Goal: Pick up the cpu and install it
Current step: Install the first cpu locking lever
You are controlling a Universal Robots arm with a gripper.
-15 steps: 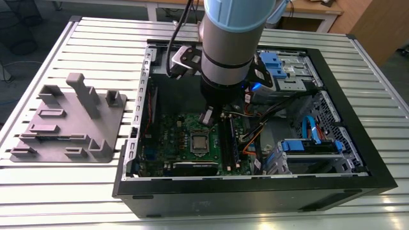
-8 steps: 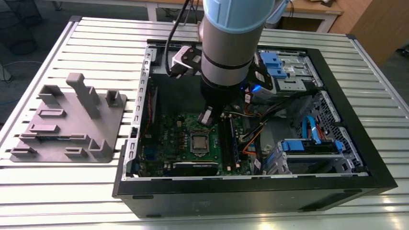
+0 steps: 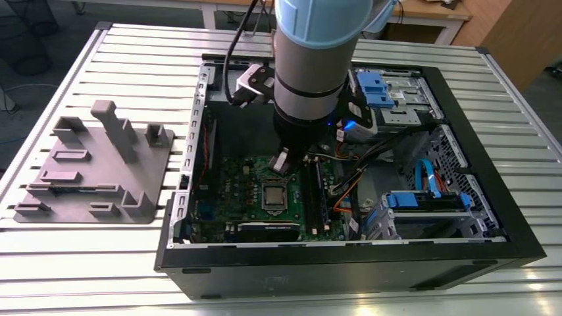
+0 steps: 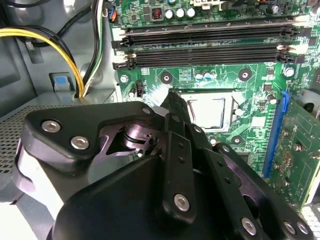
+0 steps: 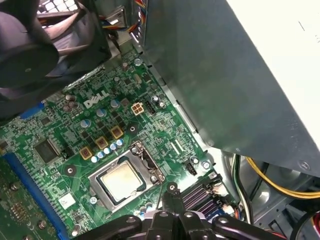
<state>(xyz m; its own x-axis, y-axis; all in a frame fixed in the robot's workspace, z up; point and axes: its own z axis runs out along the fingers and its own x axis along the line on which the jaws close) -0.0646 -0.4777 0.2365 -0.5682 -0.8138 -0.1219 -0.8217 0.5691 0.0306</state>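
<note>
The arm's thick wrist blocks much of the open computer case (image 3: 491, 217) in the exterior view, and the gripper (image 3: 281, 160) shows there as a small pale tip above the motherboard (image 3: 237, 181); whether its fingers are spread or pressed together cannot be told. The gripper's black linkage covers part of the socket frame (image 5: 150, 167) in the second wrist view. The cpu (image 5: 120, 179), a flat square with a pale silver-grey top, sits in that frame, at about six o'clock from the gripper in the exterior view. A grey tray (image 3: 88, 174) lies outside the case at nine o'clock.
</note>
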